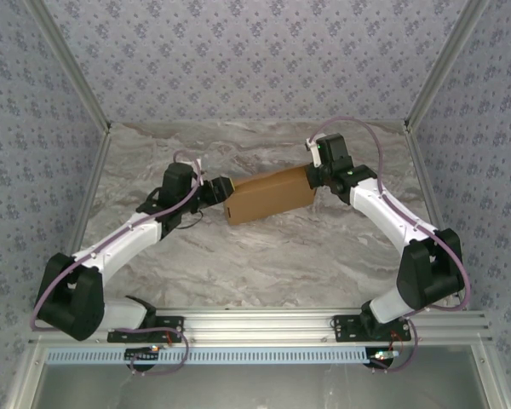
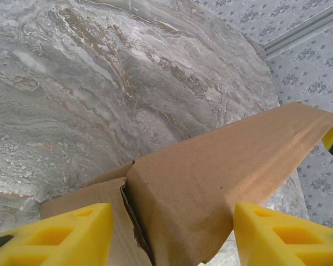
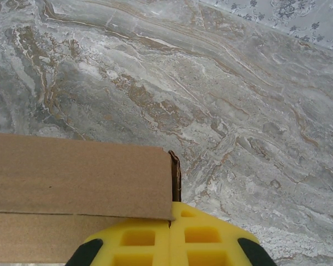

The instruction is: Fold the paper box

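Yellow fingers of left hand set apart astride 9 o'clock end of paper box; clamping or merely bracketing, cannot tell. Right hand pinched shut on thin end wall at 3 o'clock. Box at middle of counter, resting or lifted unclear. Probably a late step: closing up the ends. Next: close left fingers on left end without crushing. Underside, far wall and flap slots hidden.

Left arm and right arm bent inward, left claw spread, right claw closed
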